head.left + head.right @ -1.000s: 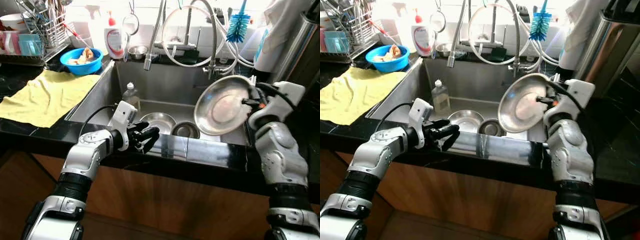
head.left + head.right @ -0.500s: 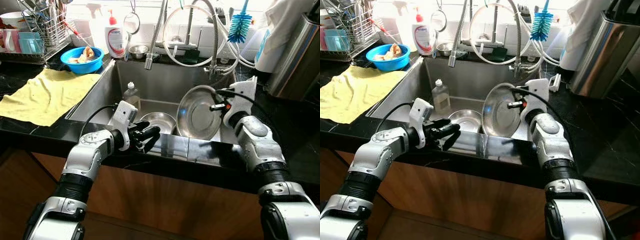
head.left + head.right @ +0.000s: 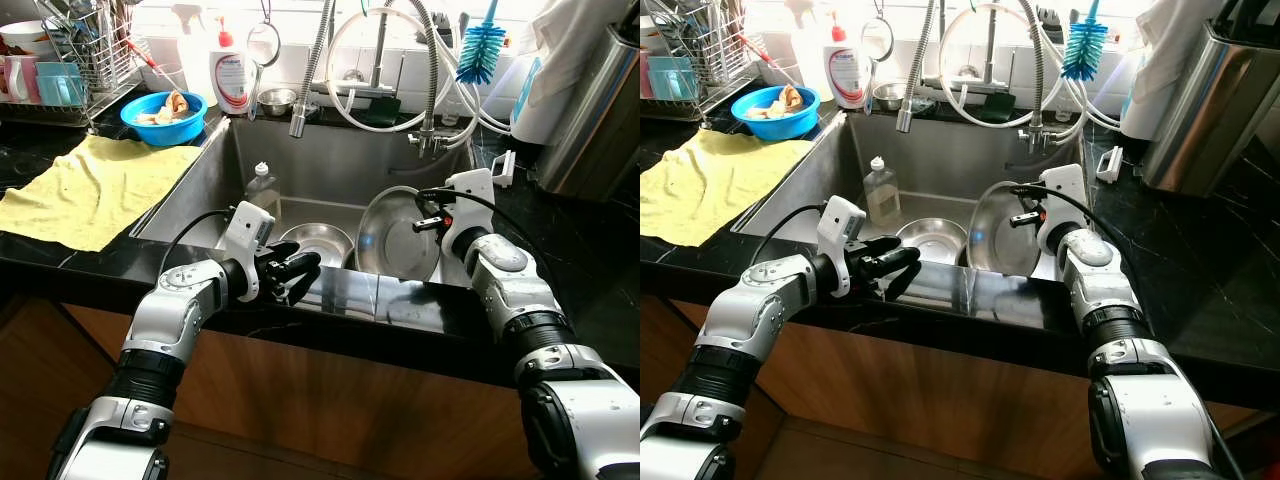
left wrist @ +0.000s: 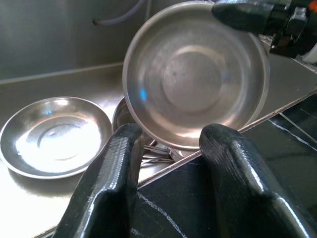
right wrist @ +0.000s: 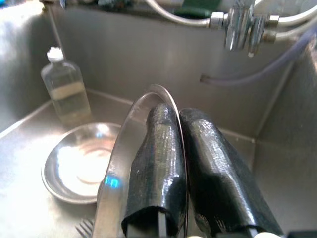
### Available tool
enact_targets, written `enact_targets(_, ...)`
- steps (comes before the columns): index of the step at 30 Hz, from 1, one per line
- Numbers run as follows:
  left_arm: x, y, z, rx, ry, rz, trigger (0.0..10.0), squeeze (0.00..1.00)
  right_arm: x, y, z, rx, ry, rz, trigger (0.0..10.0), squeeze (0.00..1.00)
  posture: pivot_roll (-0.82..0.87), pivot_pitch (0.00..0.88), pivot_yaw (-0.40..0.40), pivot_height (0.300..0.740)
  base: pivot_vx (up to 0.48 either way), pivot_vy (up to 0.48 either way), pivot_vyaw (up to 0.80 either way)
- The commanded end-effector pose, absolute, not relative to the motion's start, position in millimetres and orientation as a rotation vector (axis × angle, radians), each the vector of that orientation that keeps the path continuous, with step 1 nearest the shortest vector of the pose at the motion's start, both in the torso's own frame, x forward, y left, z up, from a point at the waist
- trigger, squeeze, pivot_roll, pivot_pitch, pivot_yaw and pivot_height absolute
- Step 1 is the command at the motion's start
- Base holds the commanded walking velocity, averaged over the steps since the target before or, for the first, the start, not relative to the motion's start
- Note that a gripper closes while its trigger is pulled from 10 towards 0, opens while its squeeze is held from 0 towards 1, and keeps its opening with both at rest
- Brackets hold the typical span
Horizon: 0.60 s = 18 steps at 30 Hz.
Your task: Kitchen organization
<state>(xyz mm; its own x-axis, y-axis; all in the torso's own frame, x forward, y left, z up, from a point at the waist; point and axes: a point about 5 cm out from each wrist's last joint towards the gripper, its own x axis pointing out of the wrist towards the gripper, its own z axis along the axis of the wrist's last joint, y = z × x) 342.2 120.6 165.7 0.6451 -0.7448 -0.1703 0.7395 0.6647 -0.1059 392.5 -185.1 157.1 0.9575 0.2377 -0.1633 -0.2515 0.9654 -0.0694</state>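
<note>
My right hand pinches the rim of a steel plate, held on edge low in the sink. At its nine o'clock lies a shallow dish, with a small bowl and a fork beneath the plate. I judge a slow, tilted lowering best, to avoid clatter. My left hand rests open on the tabletop edge at seven o'clock.

Counter: black stone counter around a steel sink.
On the counter: yellow cloth, blue bowl, dish rack.
In the sink: shallow steel dish, clear bottle.
</note>
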Motion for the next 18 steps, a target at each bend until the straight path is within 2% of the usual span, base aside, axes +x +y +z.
enact_targets(1,334,125,134,-0.065,0.357,-0.823,10.0,0.00,396,-181,165,-0.097,0.130,0.264,10.0,0.00,-0.05,0.000,-0.041,0.740,0.000,0.000,0.00)
enact_targets(2,334,125,134,-0.066,0.357,-0.823,10.0,0.00,395,-180,162,-0.088,0.130,0.270,10.0,0.00,-0.05,0.000,-0.042,0.740,0.000,0.000,0.00)
enact_targets(3,334,125,134,-0.066,0.358,-0.824,10.0,0.00,394,-180,161,-0.085,0.132,0.274,10.0,0.57,-0.06,0.000,-0.040,0.740,0.000,0.000,0.00)
enact_targets(4,334,125,134,-0.066,0.358,-0.824,10.0,0.00,394,-180,161,-0.085,0.132,0.274,10.0,0.57,-0.06,0.000,-0.040,0.740,0.000,0.000,0.00)
enact_targets(5,333,125,134,-0.066,0.359,-0.825,10.0,0.00,394,-180,160,-0.083,0.134,0.277,10.0,0.71,-0.05,0.000,-0.040,0.740,0.000,0.000,0.00)
enact_targets(6,333,125,134,-0.066,0.360,-0.826,10.0,0.00,394,-180,159,-0.083,0.138,0.279,10.0,0.76,-0.05,0.000,-0.040,0.740,0.000,0.000,0.00)
enact_targets(7,332,126,134,-0.065,0.362,-0.825,10.0,0.00,393,-179,156,-0.085,0.145,0.286,10.0,1.00,-0.05,0.000,-0.041,0.740,0.000,0.000,0.00)
enact_targets(15,332,125,134,-0.065,0.364,-0.826,10.0,0.00,393,-179,156,-0.076,0.133,0.267,10.0,1.00,-0.05,0.000,-0.042,0.740,0.000,0.000,0.00)
enact_targets(16,332,125,134,-0.063,0.364,-0.824,10.0,0.00,394,-180,158,-0.069,0.114,0.252,10.0,0.60,-0.05,0.000,-0.042,0.740,0.000,0.000,0.00)
enact_targets(17,332,125,134,-0.063,0.364,-0.823,10.0,0.00,394,-180,159,-0.066,0.109,0.248,10.0,0.60,-0.05,0.000,-0.042,0.740,0.000,0.000,0.00)
enact_targets(18,333,126,134,-0.059,0.362,-0.818,10.0,0.00,394,-182,166,-0.063,0.063,0.227,10.0,0.00,-0.05,0.000,-0.040,0.740,0.000,0.000,0.00)
